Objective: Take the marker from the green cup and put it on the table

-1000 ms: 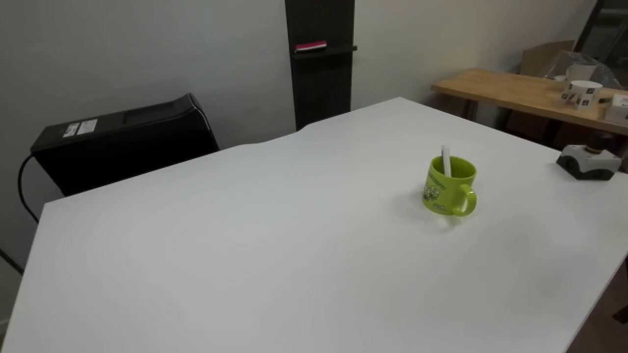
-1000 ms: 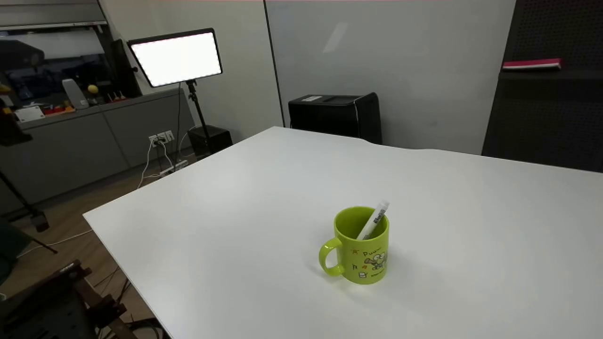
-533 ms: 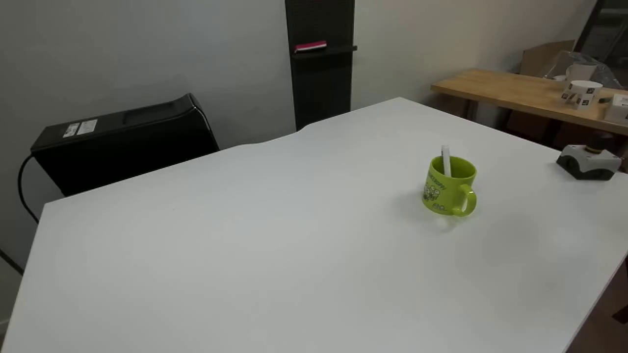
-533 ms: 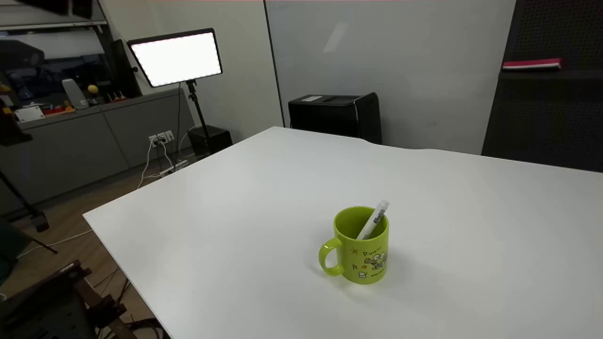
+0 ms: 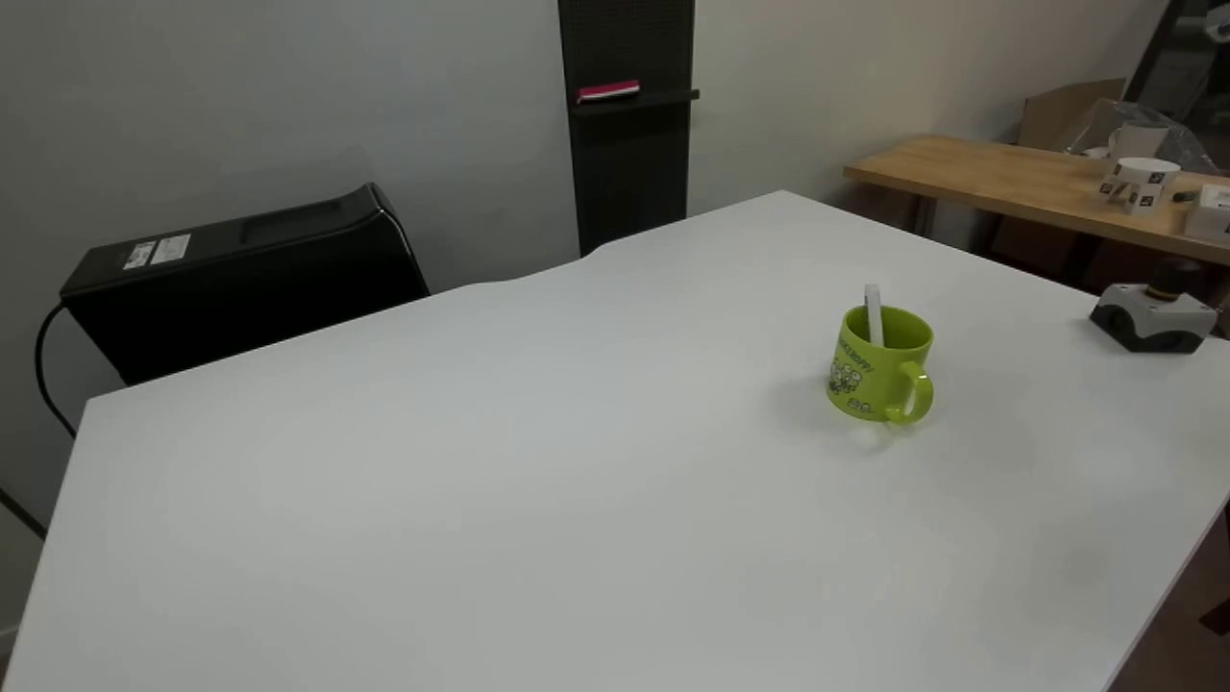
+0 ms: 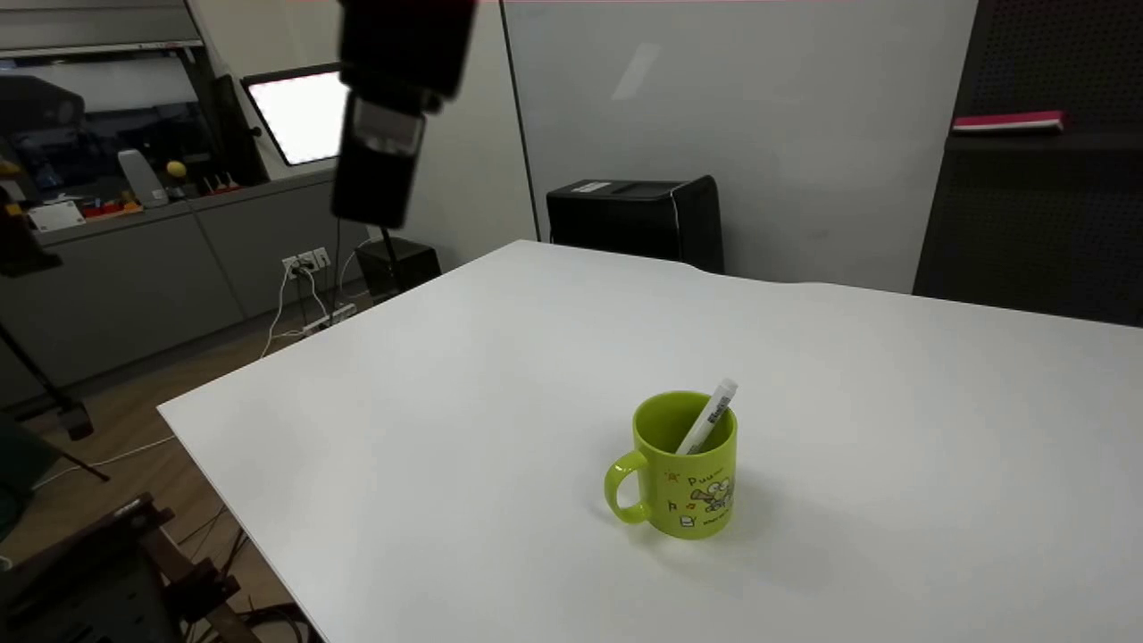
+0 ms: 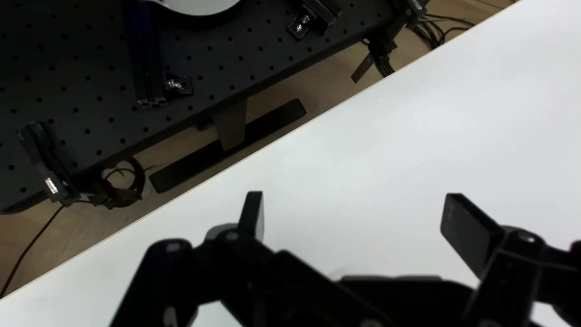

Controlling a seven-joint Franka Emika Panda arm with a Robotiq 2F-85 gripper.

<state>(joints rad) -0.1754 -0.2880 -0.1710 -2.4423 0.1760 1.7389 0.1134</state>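
marker [image 6: 708, 417] leans inside the green cup [image 6: 682, 491], its upper end sticking out past the rim, and the cup stands upright on the white table [image 6: 429, 438]. your gripper [image 7: 358, 220] has its jaws spread wide, and in the wrist view you see the white table between them. in an exterior view it hangs blurred, higher in the frame than the cup, the marker well apart from your jaws.
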